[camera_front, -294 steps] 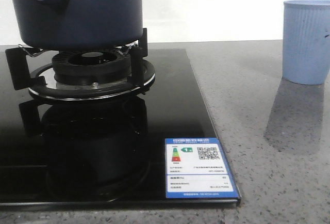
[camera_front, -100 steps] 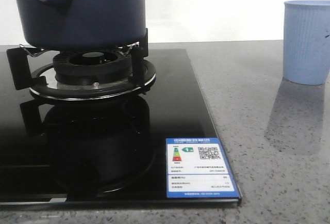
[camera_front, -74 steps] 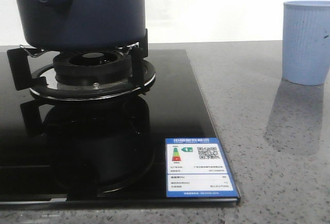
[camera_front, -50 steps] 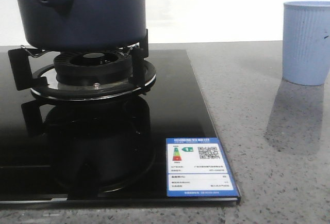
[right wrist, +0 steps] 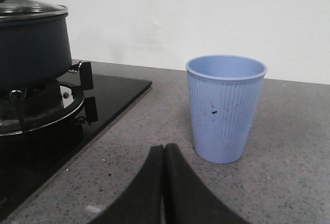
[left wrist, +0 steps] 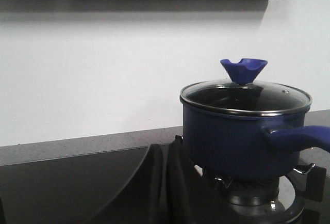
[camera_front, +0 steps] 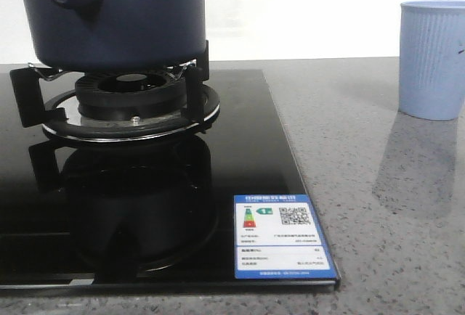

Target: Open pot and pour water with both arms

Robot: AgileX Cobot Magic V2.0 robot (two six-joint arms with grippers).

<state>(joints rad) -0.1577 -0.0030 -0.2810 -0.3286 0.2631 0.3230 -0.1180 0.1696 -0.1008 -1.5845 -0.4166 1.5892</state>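
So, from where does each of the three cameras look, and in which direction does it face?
Front view: low over the counter, facing forward at the pot on the burner and the cup; no robot part shows.
Left wrist view: on the left arm, facing the lidded pot; the shut left end effector shows.
Right wrist view: on the right arm, facing the cup; the shut right end effector shows.
All three share the pot; front and right wrist share the cup.

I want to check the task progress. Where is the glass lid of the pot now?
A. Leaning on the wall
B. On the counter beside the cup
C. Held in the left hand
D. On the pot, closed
D: in the left wrist view the glass lid sits flat on the rim of the pot, its blue knob on top.
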